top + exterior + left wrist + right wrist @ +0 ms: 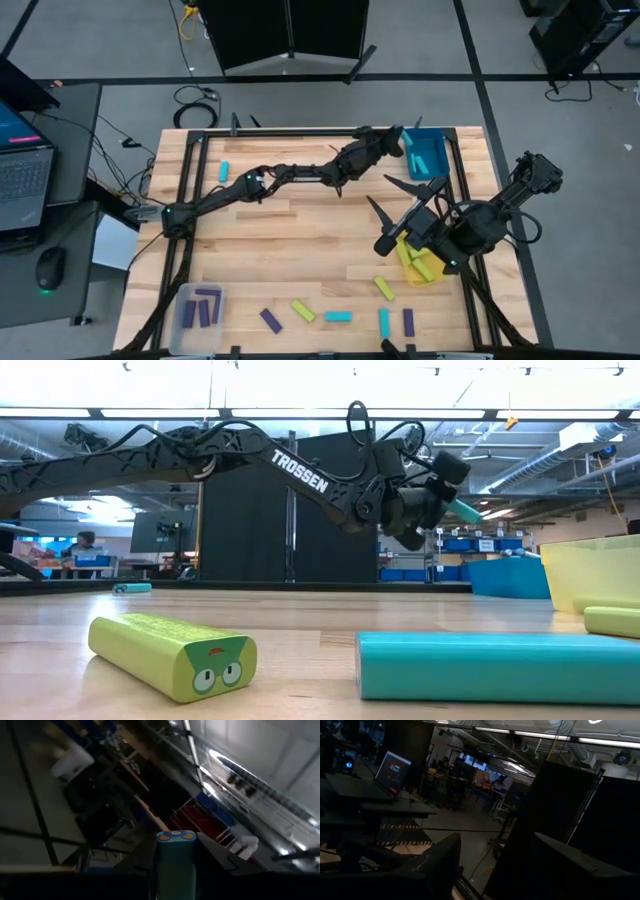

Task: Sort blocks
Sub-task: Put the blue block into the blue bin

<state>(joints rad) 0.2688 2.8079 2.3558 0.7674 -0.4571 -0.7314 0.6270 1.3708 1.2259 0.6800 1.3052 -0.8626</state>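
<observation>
A cyan block (174,855) is gripped in the left gripper (393,140), long axis pointing fwd, w/ the blue tray (426,155) just beside and below. Right gripper (407,215) is held spread, empty, above the yellow tray (420,268).

Wooden table (300,240): scattered blocks (302,311), blue tray (428,155), yellow tray (418,262), clear tray (198,306).

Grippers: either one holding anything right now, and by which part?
Left gripper holds a cyan block by its lower part, face end sticking out, above the blue tray. Right gripper is open, empty.
</observation>
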